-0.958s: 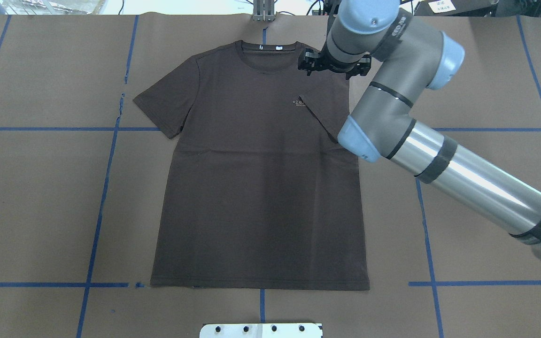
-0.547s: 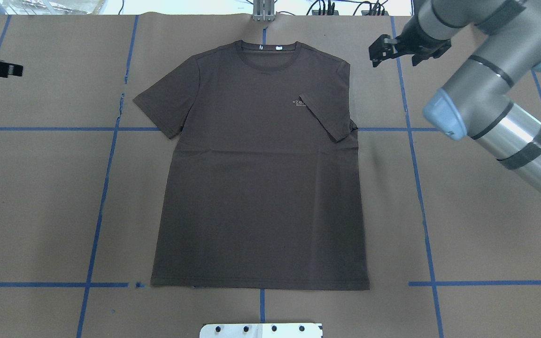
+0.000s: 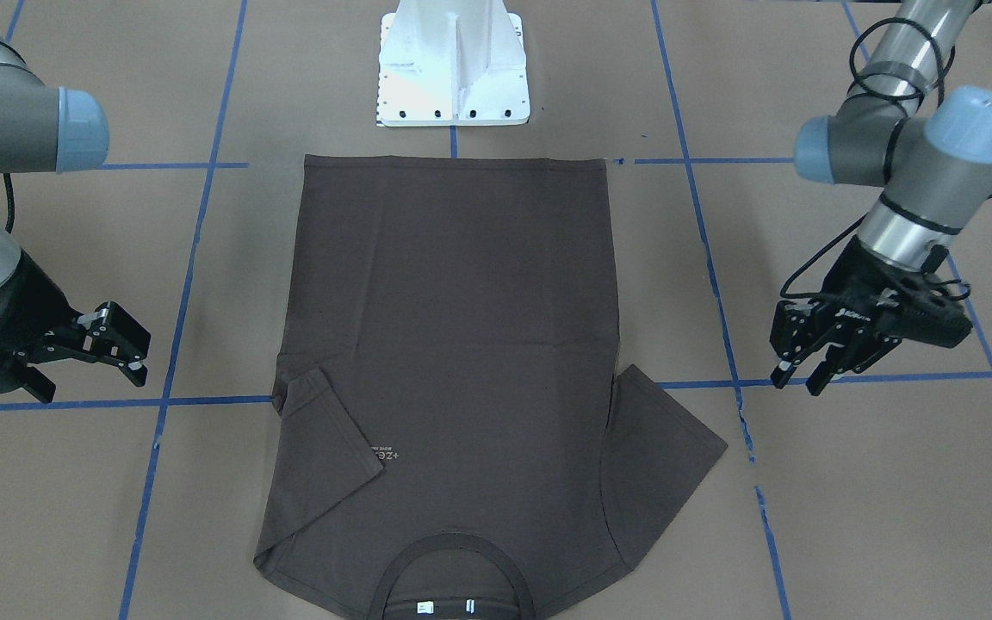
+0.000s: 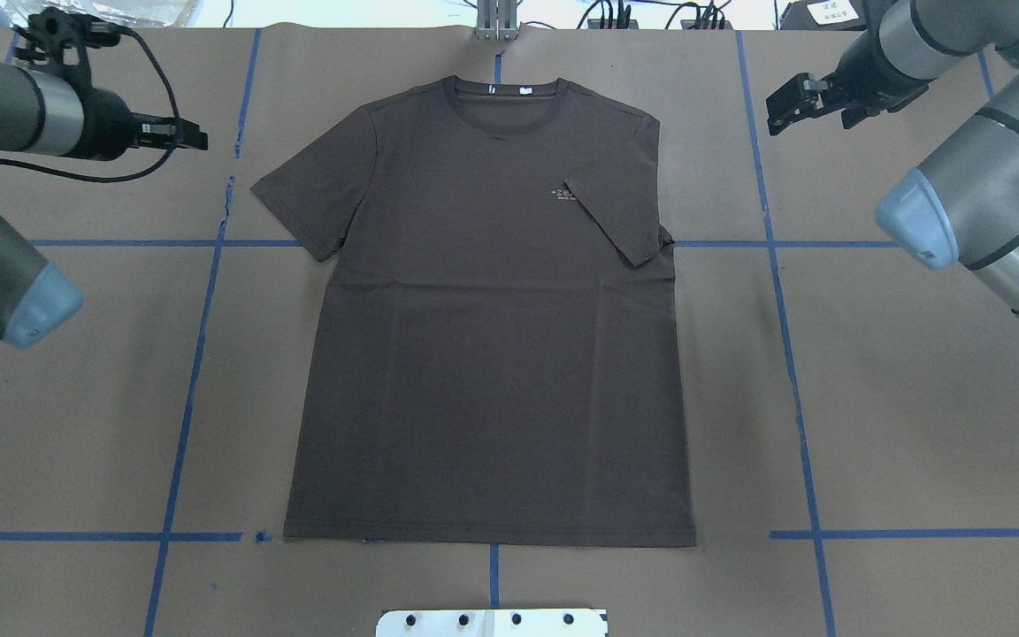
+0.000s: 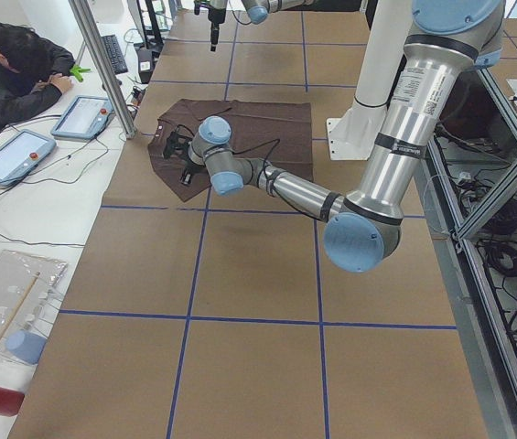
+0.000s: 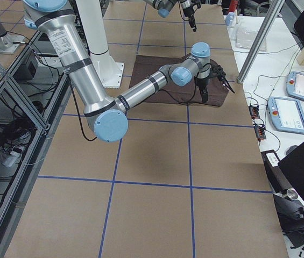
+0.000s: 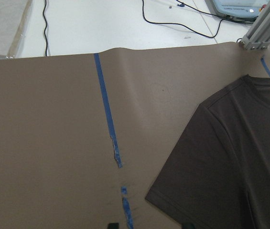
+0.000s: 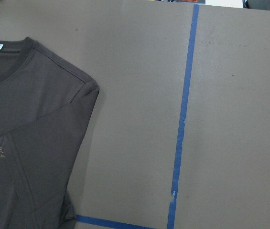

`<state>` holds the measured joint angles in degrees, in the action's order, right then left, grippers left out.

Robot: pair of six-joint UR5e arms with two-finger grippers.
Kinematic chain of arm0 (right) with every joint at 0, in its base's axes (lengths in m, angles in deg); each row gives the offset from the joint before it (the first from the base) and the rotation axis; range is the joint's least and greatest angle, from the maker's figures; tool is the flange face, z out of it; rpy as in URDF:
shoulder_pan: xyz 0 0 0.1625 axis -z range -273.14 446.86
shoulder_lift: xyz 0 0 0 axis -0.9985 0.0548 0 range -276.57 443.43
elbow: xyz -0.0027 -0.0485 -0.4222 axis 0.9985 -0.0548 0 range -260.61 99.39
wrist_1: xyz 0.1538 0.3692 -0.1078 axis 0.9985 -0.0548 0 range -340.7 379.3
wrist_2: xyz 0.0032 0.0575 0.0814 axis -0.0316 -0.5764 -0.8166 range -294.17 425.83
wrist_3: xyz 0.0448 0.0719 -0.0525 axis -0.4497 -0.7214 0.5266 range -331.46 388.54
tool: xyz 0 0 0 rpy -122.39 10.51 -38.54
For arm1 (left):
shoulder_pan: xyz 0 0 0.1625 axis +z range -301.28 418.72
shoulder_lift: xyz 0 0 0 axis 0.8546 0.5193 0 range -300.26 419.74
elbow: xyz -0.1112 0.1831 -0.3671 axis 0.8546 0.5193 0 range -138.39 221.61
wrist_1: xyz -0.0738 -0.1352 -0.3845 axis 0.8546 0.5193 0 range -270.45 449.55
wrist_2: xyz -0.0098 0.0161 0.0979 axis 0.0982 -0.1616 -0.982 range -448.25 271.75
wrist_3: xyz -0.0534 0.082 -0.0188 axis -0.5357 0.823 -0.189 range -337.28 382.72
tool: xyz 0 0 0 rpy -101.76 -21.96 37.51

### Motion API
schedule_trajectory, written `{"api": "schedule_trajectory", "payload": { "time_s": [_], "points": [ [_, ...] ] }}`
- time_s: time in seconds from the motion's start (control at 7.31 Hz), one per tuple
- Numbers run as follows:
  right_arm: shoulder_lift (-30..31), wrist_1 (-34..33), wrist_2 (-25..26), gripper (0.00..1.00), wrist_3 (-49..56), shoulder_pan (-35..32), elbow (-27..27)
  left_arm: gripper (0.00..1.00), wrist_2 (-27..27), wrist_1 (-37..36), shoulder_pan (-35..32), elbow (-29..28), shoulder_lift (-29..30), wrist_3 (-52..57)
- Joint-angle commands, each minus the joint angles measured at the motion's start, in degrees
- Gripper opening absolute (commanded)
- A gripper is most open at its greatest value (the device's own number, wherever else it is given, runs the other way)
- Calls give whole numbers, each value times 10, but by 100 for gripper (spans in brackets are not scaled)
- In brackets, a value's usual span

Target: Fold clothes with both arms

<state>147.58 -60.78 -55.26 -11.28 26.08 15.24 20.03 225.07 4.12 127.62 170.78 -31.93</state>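
The left hand point(image 3: 797, 377) is hovering open and empty over the tabletop point(image 4: 916, 425), and the right hand point(image 3: 136, 356) is hanging the same way, fingers apart, gripping nothing. Between them the dark brown T-shirt point(image 4: 492, 354) is lying flat, its right-side sleeve point(image 4: 616, 221) folded in over the chest.

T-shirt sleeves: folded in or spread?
One each. The sleeve on the robot's right lies folded over the chest, covering part of the logo; the other sleeve lies spread flat.
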Motion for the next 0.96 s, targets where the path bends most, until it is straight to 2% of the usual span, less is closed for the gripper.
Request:
{"api": "schedule_trajectory", "payload": {
  "time_s": [0.0, 0.14, 0.27, 0.55, 0.82],
  "points": [
    [5, 0, 1, 100, -2, 0, 6, 51, -66, 60, 33, -103, 40, -26],
    [7, 0, 1, 100, -2, 0, 6, 49, -80, 98, 39, -155, 59, -32],
    [9, 0, 2, 100, -2, 0, 6, 47, -95, 102, 45, -186, 79, -47],
    [12, 0, 2, 100, -3, 0, 10, 46, -118, 104, 61, -203, 85, -48],
    [16, 0, 2, 100, -2, 0, 12, 46, -118, 103, 68, -204, 84, -47]
  ]
}}
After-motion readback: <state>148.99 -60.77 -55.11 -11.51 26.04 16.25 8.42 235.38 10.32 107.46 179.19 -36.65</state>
